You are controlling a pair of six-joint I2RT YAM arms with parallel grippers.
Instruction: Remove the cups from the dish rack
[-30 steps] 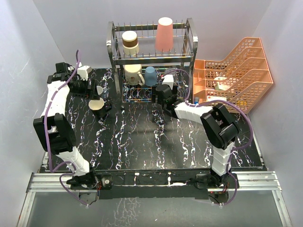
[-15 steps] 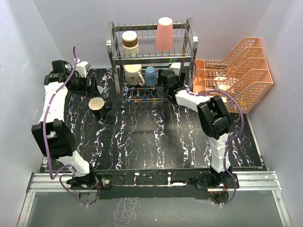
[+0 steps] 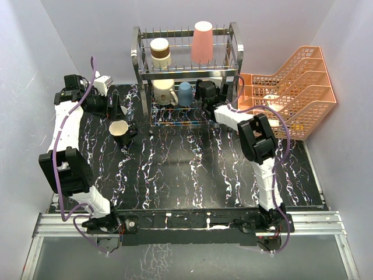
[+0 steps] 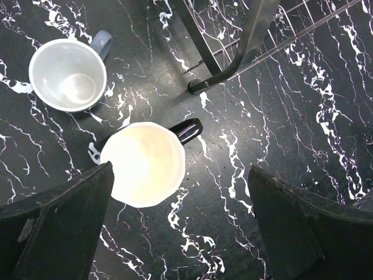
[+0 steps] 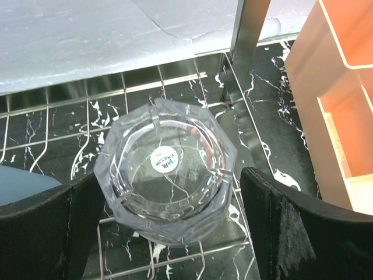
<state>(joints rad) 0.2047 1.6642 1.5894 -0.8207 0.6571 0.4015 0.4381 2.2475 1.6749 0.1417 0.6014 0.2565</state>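
The dish rack (image 3: 187, 70) stands at the back centre. Its upper tier holds a brown-and-cream cup (image 3: 159, 52) and a pink tumbler (image 3: 202, 42). Its lower tier holds a cream mug (image 3: 165, 91), a blue cup (image 3: 185, 93) and an upside-down clear glass (image 5: 166, 169). My right gripper (image 5: 172, 230) is open inside the lower tier (image 3: 204, 91), one finger on each side of the glass. A black mug (image 4: 145, 164) and a small white cup (image 4: 67, 74) stand on the table left of the rack. My left gripper (image 4: 180, 233) is open and empty above the black mug (image 3: 120, 131).
Stacked orange mesh trays (image 3: 291, 87) stand right of the rack, close to my right arm, and show in the right wrist view (image 5: 344, 87). A rack corner post (image 4: 233, 64) stands near the two unloaded cups. The table top (image 3: 192, 169) is black marble.
My right gripper has moved from the table in front of the rack into the lower tier, around the clear glass. My left gripper has drawn back a little from the black mug.
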